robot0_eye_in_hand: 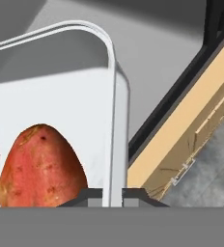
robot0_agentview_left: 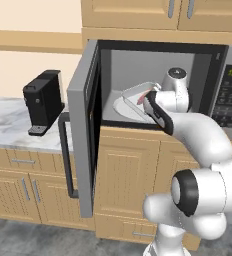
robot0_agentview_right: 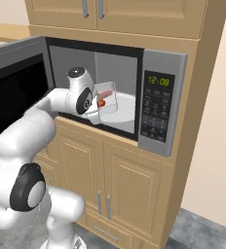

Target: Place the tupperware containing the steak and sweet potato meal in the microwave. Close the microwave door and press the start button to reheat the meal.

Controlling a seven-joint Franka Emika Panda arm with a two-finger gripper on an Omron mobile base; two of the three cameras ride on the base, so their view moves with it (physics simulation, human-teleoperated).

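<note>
Pincer (robot0_eye_in_hand: 112, 194) clamps tupperware (robot0_eye_in_hand: 61, 111) rim; microwave (robot0_agentview_right: 163, 104) clock: 12:08.

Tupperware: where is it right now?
The tupperware hangs tilted in the gripper inside the open microwave, above the white turntable plate, left of the keypad panel.

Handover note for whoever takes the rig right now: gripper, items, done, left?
Gripper: shut on the tupperware rim, holding it tilted inside the microwave cavity, above the turntable plate.
Sweet potato in the tray; steak beside it.
Microwave door wide open.
Done: meal carried into the cavity.
Left: set the tray down, release, withdraw, close the door, press start on the keypad.
</note>
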